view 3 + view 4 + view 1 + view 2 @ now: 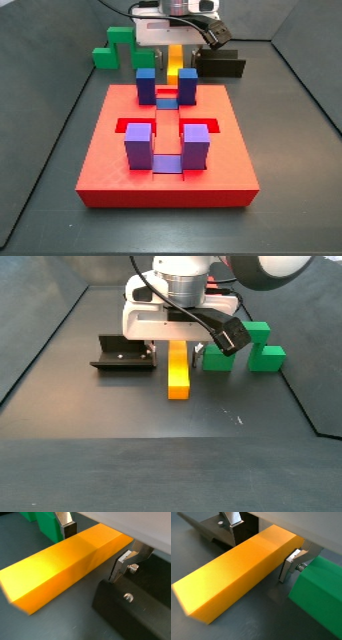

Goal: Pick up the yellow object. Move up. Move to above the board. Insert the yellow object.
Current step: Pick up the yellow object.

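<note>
The gripper point(95, 549) stood low over the floor, just beyond the far edge of the board point(167, 160). Its jaws straddled the middle of the yellow object point(234, 569), one finger point(122, 564) at each long side, open, with a clear gap on each side; the bar was not yet gripped. The bar lay flat on the floor. Count: one yellow object, one board with two blue and two purple posts point(139, 146), one green block point(254, 346), one black fixture point(123, 354).

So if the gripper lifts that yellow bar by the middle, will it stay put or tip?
The yellow bar looks rigid. The gripper straddles the middle, so the bar should stay about level. Its smooth faces might slip on the pads.
</note>
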